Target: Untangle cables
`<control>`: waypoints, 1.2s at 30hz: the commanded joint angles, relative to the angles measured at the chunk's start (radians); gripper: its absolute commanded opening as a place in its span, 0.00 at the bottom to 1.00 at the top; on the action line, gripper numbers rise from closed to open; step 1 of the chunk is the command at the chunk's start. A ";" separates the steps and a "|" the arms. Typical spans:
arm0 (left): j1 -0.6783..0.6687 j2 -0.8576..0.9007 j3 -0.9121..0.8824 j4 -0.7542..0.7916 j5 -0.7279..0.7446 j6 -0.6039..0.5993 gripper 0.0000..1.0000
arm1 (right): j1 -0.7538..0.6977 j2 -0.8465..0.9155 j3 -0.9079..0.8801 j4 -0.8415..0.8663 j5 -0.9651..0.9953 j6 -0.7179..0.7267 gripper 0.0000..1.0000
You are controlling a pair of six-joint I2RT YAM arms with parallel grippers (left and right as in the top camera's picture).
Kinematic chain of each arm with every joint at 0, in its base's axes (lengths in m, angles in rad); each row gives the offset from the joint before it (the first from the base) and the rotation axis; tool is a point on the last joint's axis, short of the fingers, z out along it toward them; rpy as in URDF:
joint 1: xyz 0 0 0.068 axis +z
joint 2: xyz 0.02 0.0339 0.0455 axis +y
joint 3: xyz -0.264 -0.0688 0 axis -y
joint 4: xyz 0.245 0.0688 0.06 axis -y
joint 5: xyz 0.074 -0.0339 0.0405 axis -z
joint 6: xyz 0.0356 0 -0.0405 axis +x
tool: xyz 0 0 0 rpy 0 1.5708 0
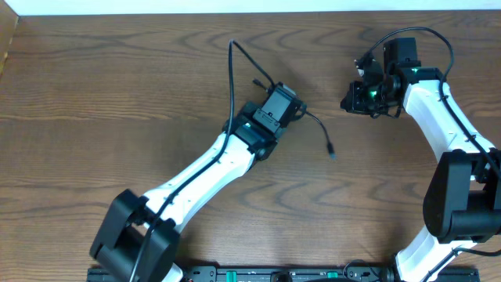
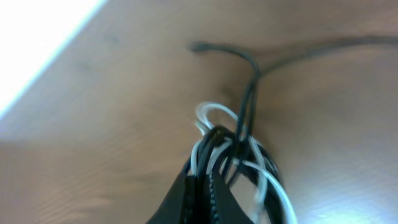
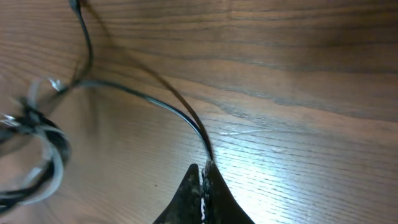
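Near the middle of the tabletop point(image 1: 117, 94), a little toward its far edge, my left claw point(image 1: 288, 106) is clamped shut on the tangled cables point(image 2: 217, 149), a knot of black and white loops bunched at its tip. The white cable point(image 2: 267, 180) curls close around the grip. The black cable point(image 1: 232, 70) sends one strand off toward the far edge and another rightward, ending in a small plug point(image 1: 331, 153) lying on the wood. Further right, toward the far right corner, my right claw point(image 3: 206, 167) has its fingers pressed together. The black strand ends short of their tips.
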 commanded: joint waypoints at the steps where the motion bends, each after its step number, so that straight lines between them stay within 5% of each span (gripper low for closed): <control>1: 0.007 -0.040 0.015 0.083 -0.405 0.205 0.08 | -0.010 -0.011 0.005 -0.003 -0.047 -0.014 0.01; 5: 0.051 -0.040 0.015 0.249 -0.575 0.449 0.07 | -0.018 -0.011 0.005 -0.009 -0.047 -0.022 0.01; 11: 0.101 -0.040 0.015 0.421 -0.597 0.710 0.08 | -0.018 -0.011 0.005 -0.011 -0.045 -0.022 0.01; 29: -0.096 0.130 -0.080 0.419 -0.397 0.584 0.07 | -0.023 -0.011 0.005 -0.013 -0.027 -0.025 0.01; 36: -0.202 0.198 -0.080 0.365 -0.315 0.361 0.07 | -0.043 -0.011 0.005 -0.019 -0.027 -0.025 0.01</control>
